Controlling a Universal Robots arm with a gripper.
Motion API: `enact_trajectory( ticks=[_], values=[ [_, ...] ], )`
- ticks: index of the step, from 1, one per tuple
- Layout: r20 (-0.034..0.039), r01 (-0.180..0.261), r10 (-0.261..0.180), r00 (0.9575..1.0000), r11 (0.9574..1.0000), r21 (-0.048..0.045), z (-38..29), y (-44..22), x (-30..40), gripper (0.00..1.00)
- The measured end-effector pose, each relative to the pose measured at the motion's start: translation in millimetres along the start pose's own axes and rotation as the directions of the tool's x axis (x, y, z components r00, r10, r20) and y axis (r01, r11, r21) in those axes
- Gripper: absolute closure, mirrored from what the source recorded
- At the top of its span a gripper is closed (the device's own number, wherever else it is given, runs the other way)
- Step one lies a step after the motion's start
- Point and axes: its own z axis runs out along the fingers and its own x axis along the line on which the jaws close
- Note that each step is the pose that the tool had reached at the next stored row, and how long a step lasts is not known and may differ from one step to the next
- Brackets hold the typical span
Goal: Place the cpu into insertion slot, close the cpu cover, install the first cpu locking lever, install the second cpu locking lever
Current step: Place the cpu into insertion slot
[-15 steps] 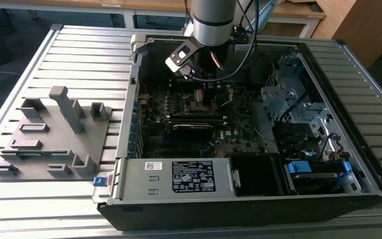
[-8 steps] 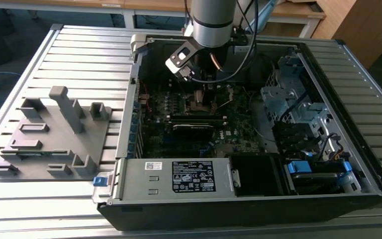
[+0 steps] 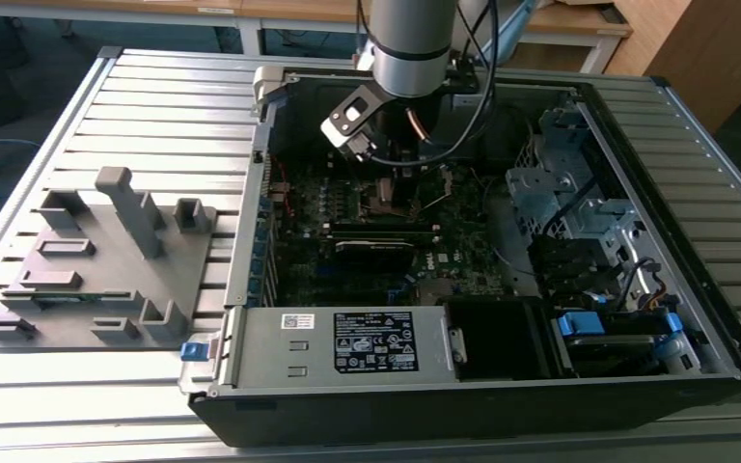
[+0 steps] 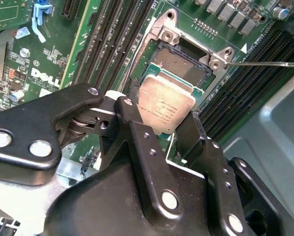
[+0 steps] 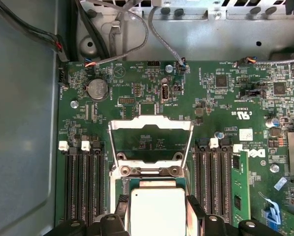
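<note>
I read the gripper (image 4: 161, 117) as clamped on the cpu (image 4: 167, 101). In the second wrist view its two black fingers (image 4: 132, 115) press on opposite edges of the chip, which leaves the silvery top uncovered. The chip hangs flat, just above the insertion slot (image 4: 180, 63) and overlapping its near edge. I judge it not yet seated, because much of the dark contact field lies exposed beyond it. The cpu cover (image 5: 151, 123) stands swung open on the far side of the socket, which leaves the opening free for the chip. The first wrist view shows this raised frame and the chip's edges running square to the memory slots (image 5: 82, 182). The second wrist view shows the contact field instead, and a locking lever (image 4: 265, 64), a thin rod released to one side. The exterior view shows the arm (image 3: 409, 43) reaching down into the open computer case (image 3: 500, 410).
</note>
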Motion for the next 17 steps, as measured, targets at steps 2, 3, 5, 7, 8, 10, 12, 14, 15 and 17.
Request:
enact_trajectory(
  ticks=[2, 3, 5, 7, 8, 10, 12, 14, 15, 17],
  values=[
    [-0.0001, 0.0, 0.0, 1.0, 1.0, 0.0001, 1.8, -0.5, 0.0, 0.46],
    [-0.0001, 0.0, 0.0, 1.0, 1.0, 0.0001, 2.7, -0.8, 0.0, 0.46],
    [-0.0001, 0.0, 0.0, 1.0, 1.0, 0.0003, 4.4, -1.3, -0.1, 0.46],
    [0.0001, 0.0, 0.0, 1.0, 1.0, 0.0004, 5.2, -2.5, -0.2, 0.46],
    [0.0001, 0.0, 0.0, 1.0, 1.0, 0.0005, 5.5, -3.6, -0.2, 0.46],
    [-0.0002, 0.0, 0.0, 1.0, 1.0, 0.0003, 6.5, -4.8, -0.1, 0.46],
    [-0.0001, 0.0, 0.0, 1.0, 1.0, 0.0004, 8.6, -5.4, -0.2, 0.46],
    [-0.0001, 0.0, 0.0, 1.0, 1.0, 0.0004, 10.4, -5.7, -0.3, 0.46],
    [0.0, 0.0, 0.0, 1.0, 1.0, 0.0004, 11.1, -5.9, -0.3, 0.46],
    [0.0, 0.0, 0.0, 1.0, 1.0, 0.0004, 12.0, -6.0, -0.3, 0.46]
  ],
)
